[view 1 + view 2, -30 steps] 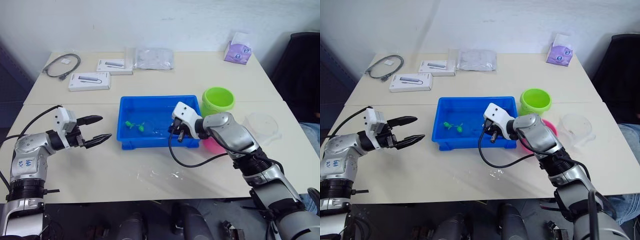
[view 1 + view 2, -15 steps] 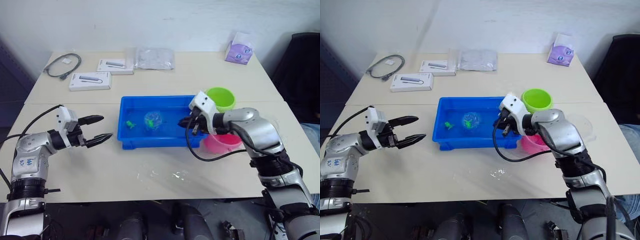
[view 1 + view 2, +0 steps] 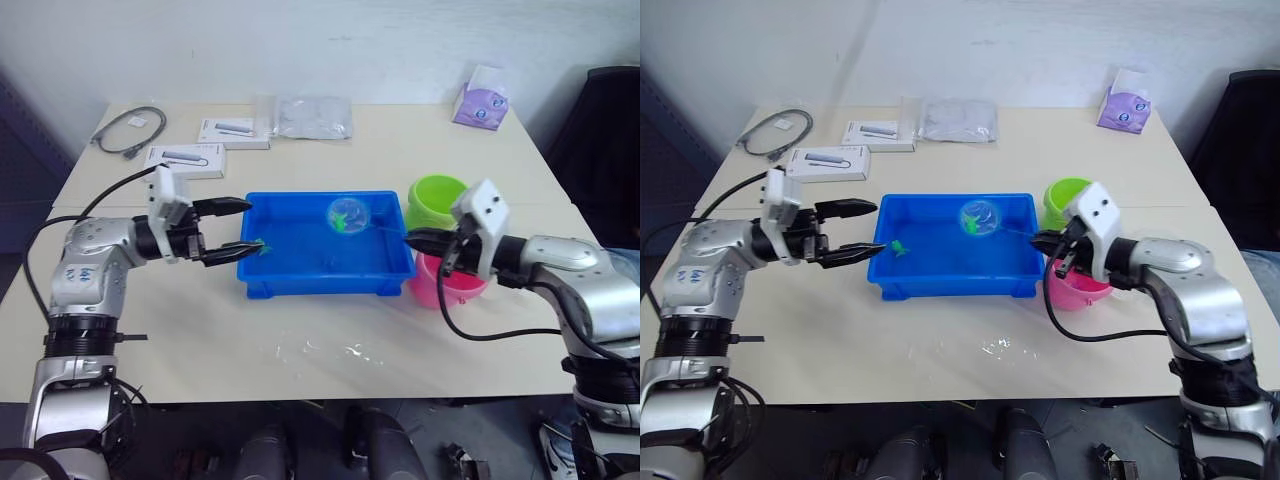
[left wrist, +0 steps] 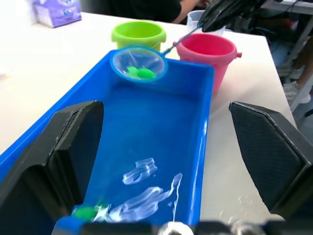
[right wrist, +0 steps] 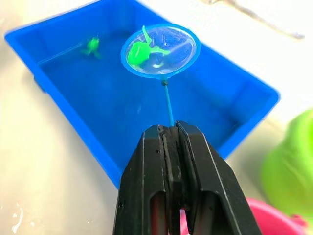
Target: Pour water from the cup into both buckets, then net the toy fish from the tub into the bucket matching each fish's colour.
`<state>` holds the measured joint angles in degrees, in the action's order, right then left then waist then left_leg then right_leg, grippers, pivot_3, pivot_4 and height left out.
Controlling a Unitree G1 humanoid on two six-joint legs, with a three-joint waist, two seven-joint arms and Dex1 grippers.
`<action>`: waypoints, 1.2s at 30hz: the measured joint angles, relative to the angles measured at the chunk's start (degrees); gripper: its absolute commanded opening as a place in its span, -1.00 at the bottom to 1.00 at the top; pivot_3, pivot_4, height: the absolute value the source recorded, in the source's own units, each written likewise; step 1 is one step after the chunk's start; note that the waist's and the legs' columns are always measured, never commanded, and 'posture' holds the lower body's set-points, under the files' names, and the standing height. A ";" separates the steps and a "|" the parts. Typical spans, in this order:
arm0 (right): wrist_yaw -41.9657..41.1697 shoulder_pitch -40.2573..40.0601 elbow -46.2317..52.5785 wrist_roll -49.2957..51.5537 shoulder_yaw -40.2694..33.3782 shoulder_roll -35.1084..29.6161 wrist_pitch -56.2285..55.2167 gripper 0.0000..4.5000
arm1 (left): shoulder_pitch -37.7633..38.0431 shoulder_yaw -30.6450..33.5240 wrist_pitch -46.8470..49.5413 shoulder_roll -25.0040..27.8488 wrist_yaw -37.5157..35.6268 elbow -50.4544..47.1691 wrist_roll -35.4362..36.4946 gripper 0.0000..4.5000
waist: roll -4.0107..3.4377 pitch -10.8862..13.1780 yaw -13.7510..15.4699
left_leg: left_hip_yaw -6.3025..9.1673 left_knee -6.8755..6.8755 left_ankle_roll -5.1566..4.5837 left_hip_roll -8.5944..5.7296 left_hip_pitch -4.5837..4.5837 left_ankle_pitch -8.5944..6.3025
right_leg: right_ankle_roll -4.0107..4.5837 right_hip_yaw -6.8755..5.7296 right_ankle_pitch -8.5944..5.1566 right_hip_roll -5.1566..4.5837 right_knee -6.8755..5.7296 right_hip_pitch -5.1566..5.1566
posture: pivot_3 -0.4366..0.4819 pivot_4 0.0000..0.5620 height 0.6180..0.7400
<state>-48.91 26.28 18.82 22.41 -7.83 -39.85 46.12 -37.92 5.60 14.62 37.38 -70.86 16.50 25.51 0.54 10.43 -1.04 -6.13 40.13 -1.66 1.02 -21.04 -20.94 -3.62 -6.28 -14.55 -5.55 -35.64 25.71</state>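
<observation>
In the left eye view, the blue tub (image 3: 325, 245) sits at the middle of the table (image 3: 300, 340), with the green bucket (image 3: 437, 198) and pink bucket (image 3: 448, 283) just beside its right end, green behind pink. The right claw (image 3: 420, 240) is clamped on the thin handle of the net (image 3: 347, 214), whose hoop hangs above the tub's far right part with a green fish (image 3: 345, 219) inside; lifting it clear of the water lets it drain over the tub, a sensible hold before carrying it to the green bucket. The right forearm reaches in level from the tub's right, over the pink bucket. The left claw (image 3: 238, 226) is spread open at the tub's left end, one finger over the rim, raised clear of the tub.

In the right eye view, another green fish (image 3: 899, 246) lies in the tub's left part, near the left claw's lower finger.

In the left wrist view, both open fingers (image 4: 73, 142) frame the tub lengthwise; the net hoop hovers at the tub's far end, just in front of both buckets.

In the right wrist view, the right claw's fingers (image 5: 156, 181) press together on the handle, pointing into the tub.
</observation>
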 measured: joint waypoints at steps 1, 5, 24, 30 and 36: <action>0.28 -0.61 0.62 0.92 -0.85 -0.02 0.66 -1.00 | -0.17 -0.03 -0.05 -0.21 0.00 0.02 0.00 0.97 | 0.00 0.00 -0.02 | 0.00 0.00 0.00 0.00 0.00 0.00 | 0.00 0.00 0.00 0.01 0.00 0.00 | -0.05 -0.47 1.00; 1.06 -3.70 1.65 3.58 -4.21 -0.56 1.60 -1.00 | -1.08 -0.63 0.02 -1.44 0.25 0.39 -0.10 0.97 | 0.00 0.00 0.44 | 0.00 0.03 -0.02 -0.07 0.00 0.01 | 0.00 0.02 0.00 0.04 -0.01 -0.01 | -0.05 -0.47 1.00; 7.36 -10.04 -11.02 -6.63 -13.08 -10.08 -22.08 -1.00 | -4.74 -1.68 -0.72 -9.06 6.23 2.42 -0.86 0.97 | 0.00 0.00 1.70 | -0.02 0.03 -0.14 -0.17 0.05 0.08 | -0.16 0.04 0.09 0.05 0.06 -0.12 | -0.05 -0.47 1.00; 12.31 -10.04 -20.80 -15.31 -11.48 -10.07 -35.81 -1.00 | -4.77 -2.17 -2.02 -10.08 6.97 3.21 -1.37 0.97 | 0.00 0.00 1.58 | -0.04 0.04 -0.12 -0.17 0.07 0.10 | -0.16 0.08 0.09 0.04 0.04 -0.12 | -0.05 -0.47 1.00; 22.01 -11.50 -27.71 -29.14 -6.49 -10.65 -52.85 -1.00 | -4.69 -2.85 -3.08 -10.60 6.77 4.08 -2.04 0.97 | -0.01 0.00 1.13 | -0.05 0.04 -0.10 -0.17 0.06 0.11 | -0.16 0.15 0.09 0.01 0.05 -0.12 | -0.05 -0.47 1.00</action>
<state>-26.90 14.78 -8.89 -6.73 -14.31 -50.50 -6.73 -42.61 2.75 11.54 26.78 -64.10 20.58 23.47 0.54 10.43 0.10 -6.17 40.17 -1.76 0.85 -20.98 -20.83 -3.77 -6.13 -14.47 -5.53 -35.60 25.59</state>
